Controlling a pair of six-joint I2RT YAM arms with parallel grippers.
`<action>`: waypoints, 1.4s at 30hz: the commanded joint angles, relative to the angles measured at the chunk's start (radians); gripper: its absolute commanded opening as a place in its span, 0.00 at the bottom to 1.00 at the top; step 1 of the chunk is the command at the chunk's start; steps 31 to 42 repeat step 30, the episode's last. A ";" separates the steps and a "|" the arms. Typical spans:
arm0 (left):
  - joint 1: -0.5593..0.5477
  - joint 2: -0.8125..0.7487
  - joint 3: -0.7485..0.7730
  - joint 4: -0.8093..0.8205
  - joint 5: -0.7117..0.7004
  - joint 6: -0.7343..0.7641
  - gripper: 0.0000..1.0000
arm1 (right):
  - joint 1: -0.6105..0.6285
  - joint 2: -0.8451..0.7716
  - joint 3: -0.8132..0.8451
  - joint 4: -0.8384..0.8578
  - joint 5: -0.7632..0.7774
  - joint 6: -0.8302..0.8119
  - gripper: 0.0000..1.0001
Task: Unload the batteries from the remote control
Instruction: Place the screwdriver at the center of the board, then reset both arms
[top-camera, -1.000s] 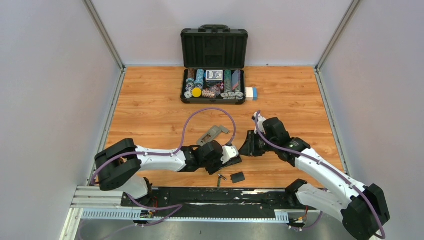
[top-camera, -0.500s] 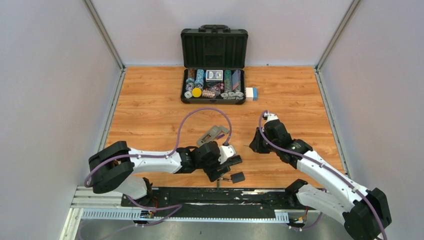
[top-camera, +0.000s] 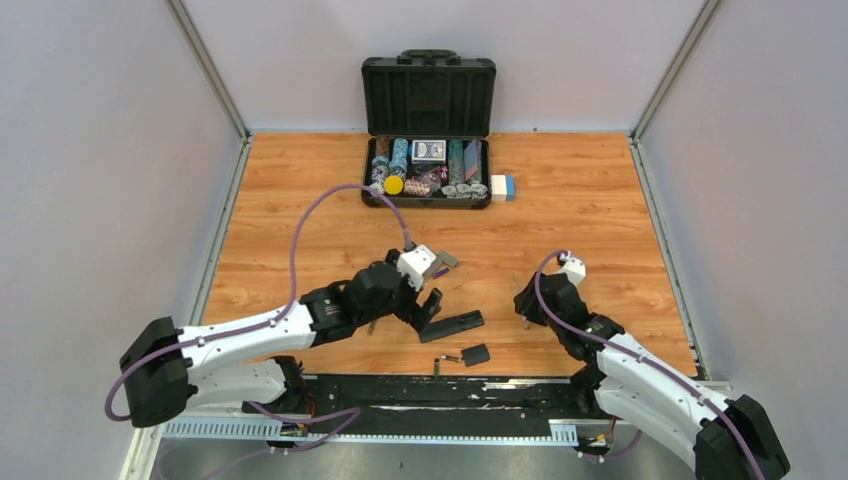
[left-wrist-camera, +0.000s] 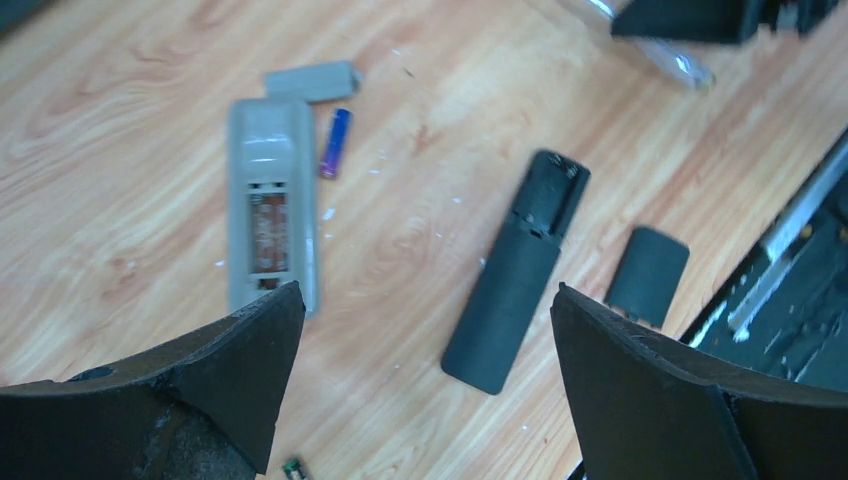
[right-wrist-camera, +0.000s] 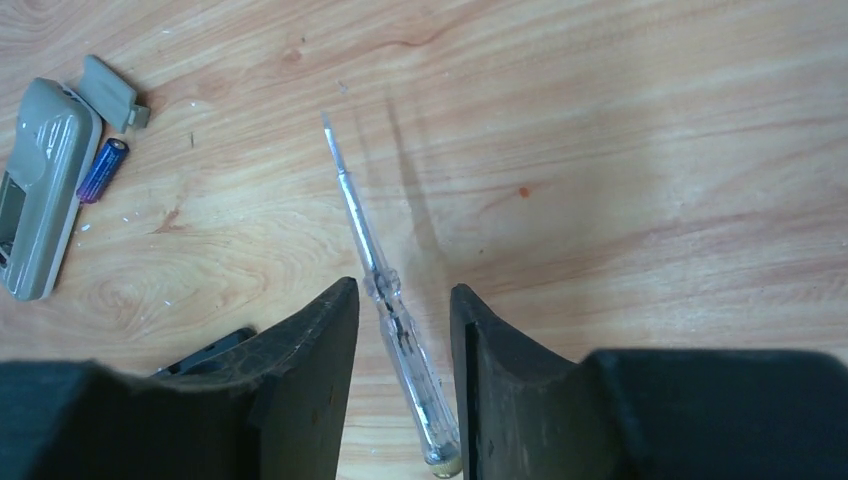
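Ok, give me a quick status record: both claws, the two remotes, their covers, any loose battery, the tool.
left claw: open, holding nothing
right claw: open, straddling the screwdriver
grey remote: back up, battery bay uncovered
grey cover: off, by one end of it
purple battery: loose beside grey remote
black remote: battery bay uncovered
black cover: off, beside it

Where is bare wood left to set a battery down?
Two wide patches: left of the case up to the left wall, and right of the small box to the right wall. Crowded: near centre, around the left hand and right hand, with black remote, cover, grey remote, screwdriver.
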 joint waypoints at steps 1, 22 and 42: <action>0.084 -0.101 -0.023 0.014 -0.022 -0.113 1.00 | -0.004 -0.040 -0.047 0.087 -0.002 0.082 0.42; 0.368 -0.193 0.078 -0.340 -0.237 -0.397 1.00 | -0.027 -0.150 0.245 -0.219 0.080 -0.190 0.88; 0.368 -0.200 0.100 -0.364 -0.344 -0.424 1.00 | -0.030 -0.128 0.300 -0.223 0.124 -0.173 0.97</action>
